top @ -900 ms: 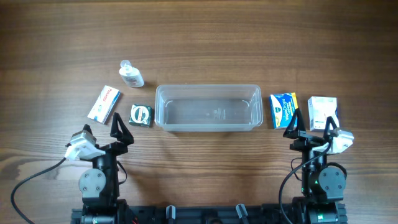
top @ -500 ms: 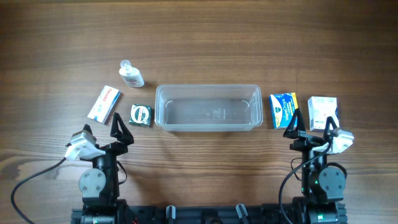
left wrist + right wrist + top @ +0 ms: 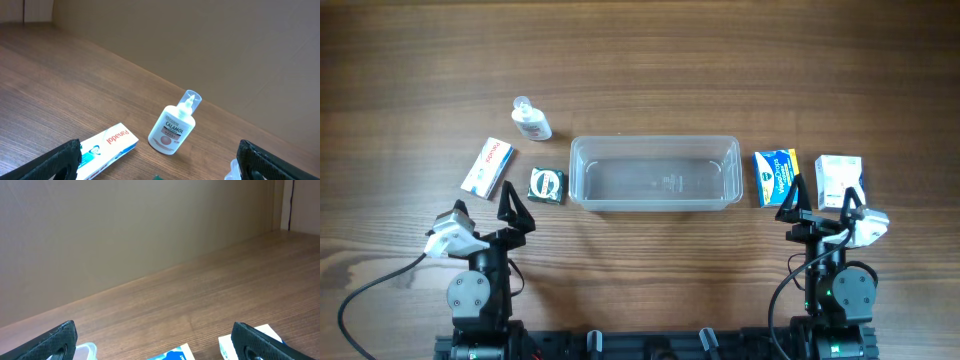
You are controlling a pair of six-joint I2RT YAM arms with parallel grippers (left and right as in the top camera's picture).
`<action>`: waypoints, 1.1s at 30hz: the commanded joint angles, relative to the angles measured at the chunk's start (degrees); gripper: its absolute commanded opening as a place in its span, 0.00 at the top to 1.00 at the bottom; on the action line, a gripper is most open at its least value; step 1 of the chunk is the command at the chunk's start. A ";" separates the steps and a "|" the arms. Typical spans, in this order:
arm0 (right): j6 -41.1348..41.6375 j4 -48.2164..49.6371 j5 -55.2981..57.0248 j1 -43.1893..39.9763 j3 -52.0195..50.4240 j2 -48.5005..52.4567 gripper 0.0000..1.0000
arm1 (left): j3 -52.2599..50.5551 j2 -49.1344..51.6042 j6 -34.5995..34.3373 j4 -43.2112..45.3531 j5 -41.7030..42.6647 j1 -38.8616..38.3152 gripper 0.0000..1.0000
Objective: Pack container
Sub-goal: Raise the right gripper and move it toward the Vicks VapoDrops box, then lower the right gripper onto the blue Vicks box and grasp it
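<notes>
The clear plastic container (image 3: pixel 654 172) stands empty at the table's middle. Left of it lie a small dark green box (image 3: pixel 546 185), a white Panadol box (image 3: pixel 487 166) and a small white Calamol bottle (image 3: pixel 532 120). Right of it lie a blue box (image 3: pixel 775 177) and a white box (image 3: pixel 838 180). My left gripper (image 3: pixel 514 208) is open and empty, near the front edge below the green box. My right gripper (image 3: pixel 817 205) is open and empty, just in front of the blue and white boxes. The left wrist view shows the bottle (image 3: pixel 173 128) and the Panadol box (image 3: pixel 107 145).
The wooden table (image 3: pixel 650 60) stretches bare behind the objects. Both arm bases sit at the front edge. A beige wall (image 3: pixel 125 225) backs the table in the wrist views. The container's corner (image 3: pixel 85 350) shows in the right wrist view.
</notes>
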 commanded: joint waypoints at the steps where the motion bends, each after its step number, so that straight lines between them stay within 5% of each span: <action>1: 0.42 0.24 0.98 -0.39 -0.07 0.11 0.00 | -0.22 0.07 0.11 -0.15 -0.11 -0.31 0.00; 6: 5.66 0.17 -0.61 -0.39 -0.07 0.11 0.00 | -0.22 0.07 0.11 -0.15 -0.11 -0.31 0.00; 12: 26.25 0.68 -6.86 -0.39 -0.04 0.11 0.00 | -0.22 0.07 0.11 -0.15 -0.11 -0.33 0.00; 16: 21.97 3.65 -20.48 -0.39 0.17 0.11 0.00 | -0.22 0.07 0.11 -0.15 -0.11 -0.31 0.00; 20: 8.68 -0.46 -29.29 -0.39 6.54 0.37 0.00 | -0.22 0.07 0.11 -0.15 -0.11 -0.31 0.00; 25: 0.35 -11.06 -27.96 -0.42 19.67 7.28 0.00 | -0.22 0.07 0.11 -0.15 -0.11 -0.31 0.00; 33: -6.64 -35.52 -16.63 -0.42 47.19 36.57 0.00 | -0.22 0.07 0.11 -0.15 -0.11 -0.33 0.00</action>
